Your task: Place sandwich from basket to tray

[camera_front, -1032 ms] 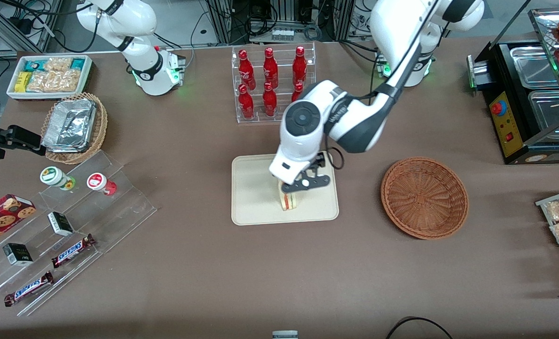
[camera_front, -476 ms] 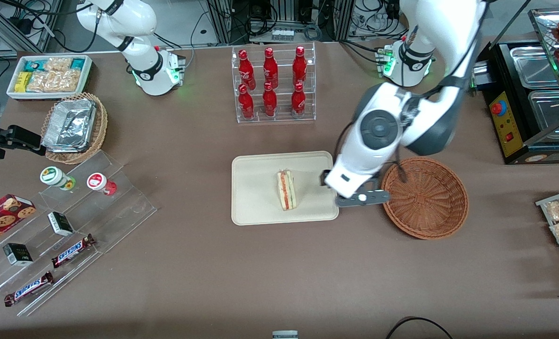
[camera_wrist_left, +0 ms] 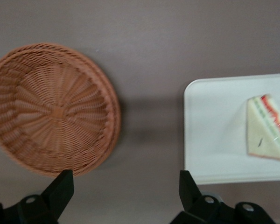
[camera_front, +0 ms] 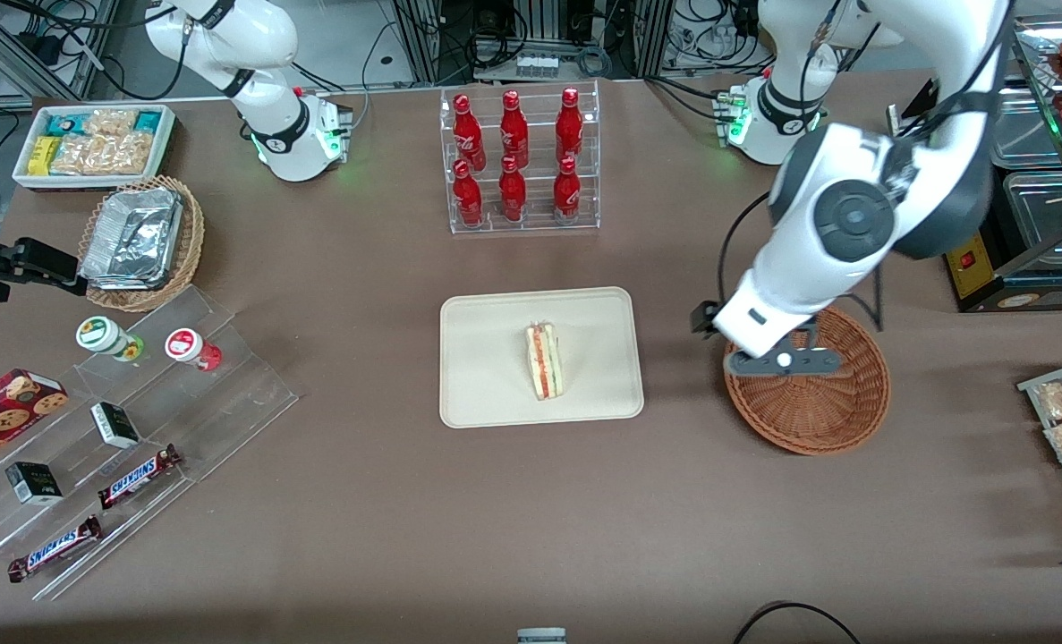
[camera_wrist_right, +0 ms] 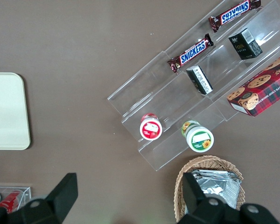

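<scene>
The sandwich (camera_front: 544, 361) (camera_wrist_left: 267, 128) lies on the cream tray (camera_front: 495, 394) (camera_wrist_left: 214, 140), its red, orange and green layers facing up, with nothing touching it. The reddish-brown woven basket (camera_front: 817, 402) (camera_wrist_left: 51, 107) stands beside the tray, toward the working arm's end of the table, with nothing in it. My gripper (camera_front: 781, 362) (camera_wrist_left: 123, 196) hangs well above the table over the basket's rim on the side nearest the tray. It is open and holds nothing; table shows between its fingers, with the basket to one side and the tray to the other.
An acrylic rack of red bottles (camera_front: 517, 161) stands farther from the front camera than the tray. A stepped acrylic display of snacks (camera_front: 128, 420), a lighter wicker basket of foil trays (camera_front: 141, 241) and a white bin (camera_front: 92, 143) lie toward the parked arm's end. A black appliance (camera_front: 1005, 197) stands near the basket.
My gripper let go of the sandwich on the tray, rose and swung sideways to the basket. The sandwich stays where it was set down.
</scene>
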